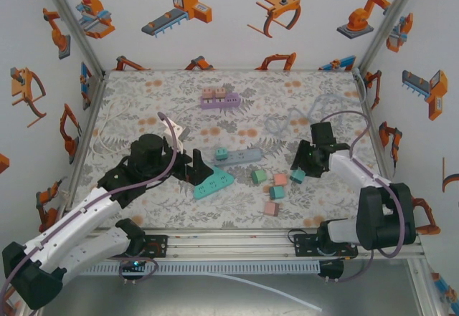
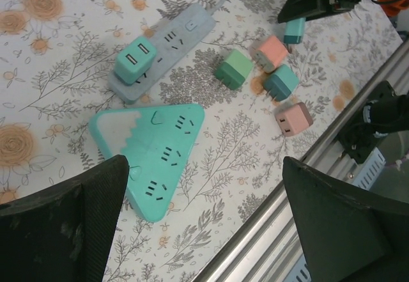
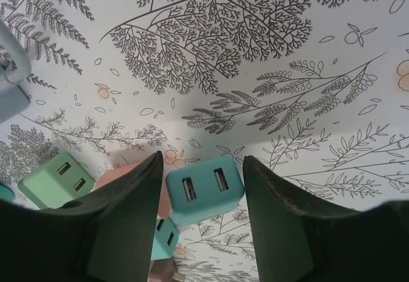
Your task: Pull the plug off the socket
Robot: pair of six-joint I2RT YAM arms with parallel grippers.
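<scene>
Hovering over the floral-print table (image 1: 143,115), the left gripper (image 2: 204,167) has its jaws spread wide, with nothing between them. Below it in the left wrist view lies a teal triangular plastic power strip (image 2: 156,157) with all its sockets bare. Just at 12 o'clock from that, a long grey power strip (image 2: 182,32) carries a teal cube plug with two USB ports (image 2: 135,58), seated in the socket at the strip's 8 o'clock end. Seen from above, this plug sits near the table's centre.

The right gripper (image 3: 203,160) stands at 3 o'clock from the grey strip. Its jaws flank a second teal cube charger (image 3: 204,191) closely on both sides, but I cannot tell whether they press it.

Other loose cubes lie at 9 o'clock from it: a green one (image 1: 259,176), a pink one (image 1: 280,179), another teal one (image 1: 277,192) and a second pink one (image 1: 271,208). A lilac power strip (image 1: 219,101) lies at the table's 12 o'clock edge.
</scene>
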